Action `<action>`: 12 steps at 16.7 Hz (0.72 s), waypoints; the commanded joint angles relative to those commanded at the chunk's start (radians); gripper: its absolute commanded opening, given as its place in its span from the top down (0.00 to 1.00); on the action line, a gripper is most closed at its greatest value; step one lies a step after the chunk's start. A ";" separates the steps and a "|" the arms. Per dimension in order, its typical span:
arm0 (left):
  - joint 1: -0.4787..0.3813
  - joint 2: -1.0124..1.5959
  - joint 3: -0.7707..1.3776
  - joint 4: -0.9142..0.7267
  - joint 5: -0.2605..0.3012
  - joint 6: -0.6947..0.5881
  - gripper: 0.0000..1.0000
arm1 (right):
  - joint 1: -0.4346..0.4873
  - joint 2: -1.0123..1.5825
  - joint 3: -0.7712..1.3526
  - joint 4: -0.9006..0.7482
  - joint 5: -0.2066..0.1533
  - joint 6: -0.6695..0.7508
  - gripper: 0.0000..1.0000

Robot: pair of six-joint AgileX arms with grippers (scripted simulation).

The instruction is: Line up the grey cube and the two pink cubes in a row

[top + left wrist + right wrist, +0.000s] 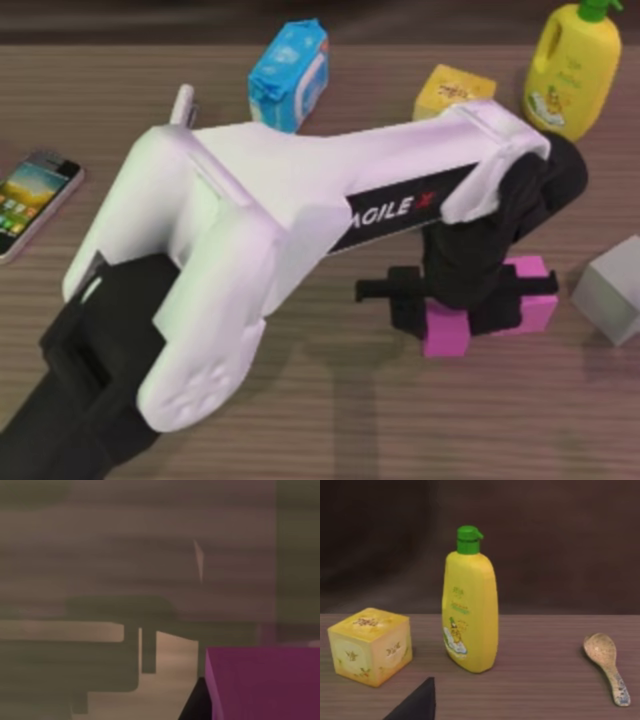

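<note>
- Top view: a phone (28, 200) lies at the table's (330, 420) 9 o'clock edge, a blue packet (290, 72) at 12 o'clock.
- The left gripper (455, 295) is at 3 o'clock from centre; how wide its pincer stands I cannot tell.
- The smaller pink cube (445, 330) sits right under it, at its 6 o'clock; the larger pink cube (535, 295) stands just off its 3 o'clock side.
- The grey cube (612, 290) lies apart, further toward 3 o'clock.
- The right arm is unseen.
</note>
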 joint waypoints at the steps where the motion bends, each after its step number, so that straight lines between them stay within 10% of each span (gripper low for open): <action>1: 0.000 0.000 0.000 0.000 0.000 0.000 0.62 | 0.000 0.000 0.000 0.000 0.000 0.000 0.00; 9: 0.000 0.000 0.000 0.000 0.000 0.000 0.02 | 0.000 0.000 0.000 0.000 0.000 0.000 0.00; 12: 0.000 0.000 0.000 0.000 0.000 0.000 0.00 | 0.000 0.000 0.000 0.000 0.000 0.000 0.00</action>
